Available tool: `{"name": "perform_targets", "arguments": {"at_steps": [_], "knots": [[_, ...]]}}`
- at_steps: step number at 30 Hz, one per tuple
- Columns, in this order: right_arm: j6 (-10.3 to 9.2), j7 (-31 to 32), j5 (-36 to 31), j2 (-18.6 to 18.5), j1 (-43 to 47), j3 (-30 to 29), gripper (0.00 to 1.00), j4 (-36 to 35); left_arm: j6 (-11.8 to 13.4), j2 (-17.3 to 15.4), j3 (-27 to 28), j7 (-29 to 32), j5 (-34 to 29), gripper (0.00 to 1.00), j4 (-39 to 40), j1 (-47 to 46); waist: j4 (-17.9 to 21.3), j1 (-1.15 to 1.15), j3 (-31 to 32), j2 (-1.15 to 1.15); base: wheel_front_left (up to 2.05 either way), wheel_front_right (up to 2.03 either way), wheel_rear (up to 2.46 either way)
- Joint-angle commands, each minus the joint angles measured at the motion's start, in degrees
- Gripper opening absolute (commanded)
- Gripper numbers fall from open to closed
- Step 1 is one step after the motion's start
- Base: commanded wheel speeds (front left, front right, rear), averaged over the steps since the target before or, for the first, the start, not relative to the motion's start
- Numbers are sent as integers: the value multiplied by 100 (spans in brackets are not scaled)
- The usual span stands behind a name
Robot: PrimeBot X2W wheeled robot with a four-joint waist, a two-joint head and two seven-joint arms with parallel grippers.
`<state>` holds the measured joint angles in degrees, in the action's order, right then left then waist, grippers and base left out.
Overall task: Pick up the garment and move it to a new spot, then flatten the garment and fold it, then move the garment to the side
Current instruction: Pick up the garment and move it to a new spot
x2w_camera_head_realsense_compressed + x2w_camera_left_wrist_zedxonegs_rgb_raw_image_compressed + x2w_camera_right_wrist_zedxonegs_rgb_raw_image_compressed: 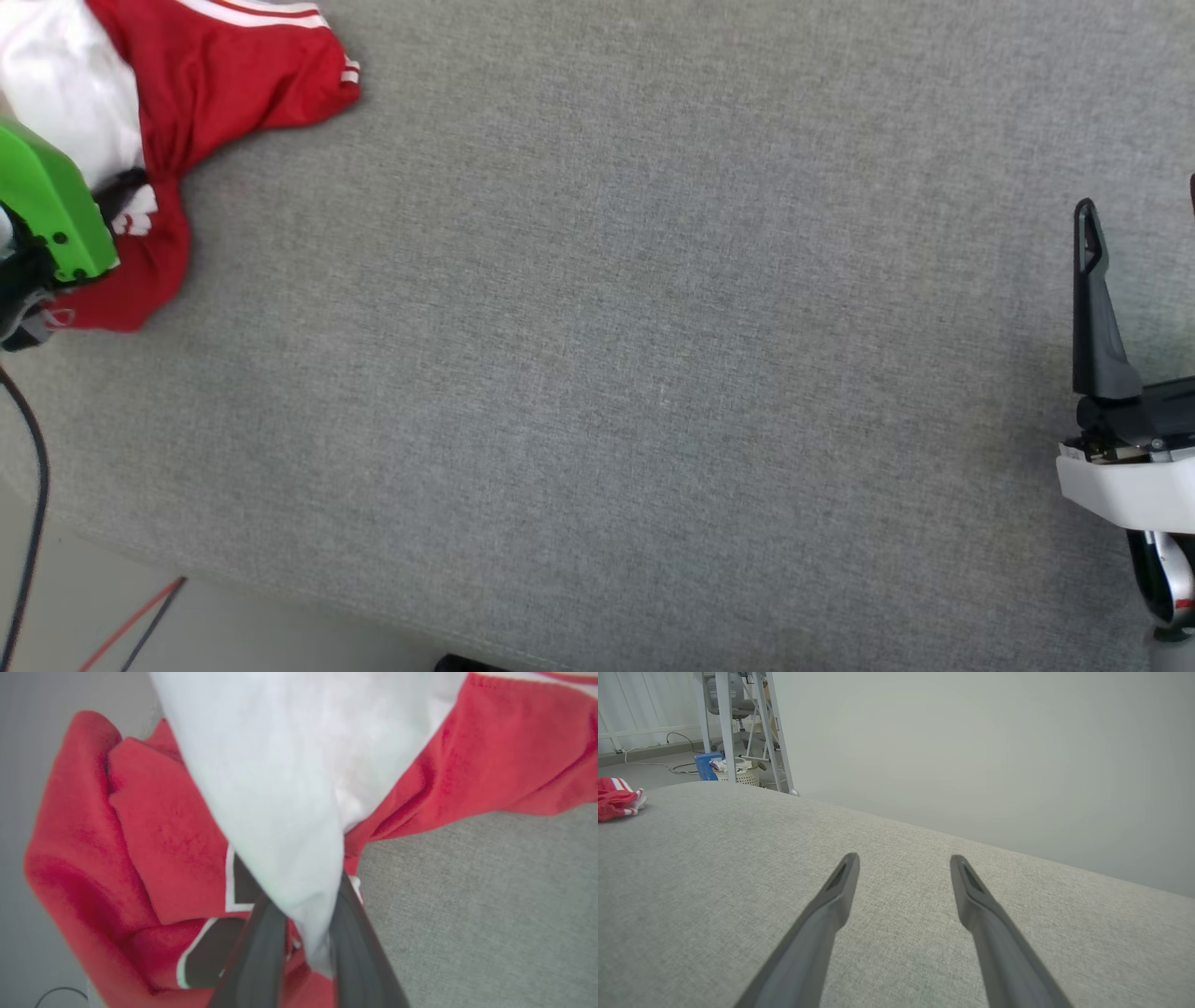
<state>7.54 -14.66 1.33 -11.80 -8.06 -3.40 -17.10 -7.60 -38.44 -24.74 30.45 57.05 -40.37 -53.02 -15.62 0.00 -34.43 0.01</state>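
Observation:
The garment (pixel 215 75), red with a white sleeve and striped trim, lies bunched at the top left of the head view. My left gripper (pixel 306 938) is shut on a fold of its white fabric, with red cloth and black-and-white lettering (pixel 210 952) bunched beside the fingers. In the head view, that arm's green housing (pixel 47 205) covers part of the shirt. Far to the right, my right gripper (pixel 1139 196) hangs over bare grey cloth. Its fingers (pixel 840 886) are spread open with nothing between them. In the right wrist view the garment (pixel 616 799) shows small at the far left.
The grey fabric table (pixel 653 373) stretches wide between the two arms. Its front edge (pixel 280 597) runs along the lower left, with floor and red and black cables (pixel 131 625) below. A metal frame (pixel 724 728), a basket (pixel 738 774) and a blue box (pixel 704 765) stand beyond the table.

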Motion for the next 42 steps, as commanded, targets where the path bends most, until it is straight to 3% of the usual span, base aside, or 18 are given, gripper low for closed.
{"name": "perform_targets", "arguments": {"at_steps": [1, 9, 19, 31, 39, 40, 42], "knots": [[-5, -34, 11, 45, 53, -5, 100, 33, 11, -192, -73, -175, 15, 0, 121, -185, -24, 0, 373, -1, 0, 0, 0], [-5, -34, 64, 353, 221, -47, 100, 160, 11, -569, -657, -696, -419, 0, 1000, -643, 98, 0, 1075, -1, 0, 0, 0], [-5, -34, 114, 659, 246, -57, 100, 210, 11, -162, -1616, -829, -892, 0, 2141, -1331, 626, 0, 1462, -1, 0, 0, 0], [-5, -34, 149, 852, 123, -80, 100, 183, 11, 1035, -3348, -1360, -1357, 0, 2691, -1533, 1509, 0, 1301, -1, 0, 0, 0], [-5, -34, 146, 888, 94, -299, 100, 169, 11, 2386, -4597, -1958, -1317, 0, 2158, -1386, 1703, 0, 1050, -1, 0, 0, 0], [-5, -34, 181, 890, 68, -302, 100, 175, 11, 2693, -4757, -2011, -1284, 0, 2005, -1256, 1742, 0, 992, -1, 0, 0, 0], [-5, -34, 211, 890, 32, -297, 100, 194, 11, 2904, -4834, -1975, -1323, 0, 1867, -1116, 1780, 0, 944, -1, 0, 0, 0]]}}
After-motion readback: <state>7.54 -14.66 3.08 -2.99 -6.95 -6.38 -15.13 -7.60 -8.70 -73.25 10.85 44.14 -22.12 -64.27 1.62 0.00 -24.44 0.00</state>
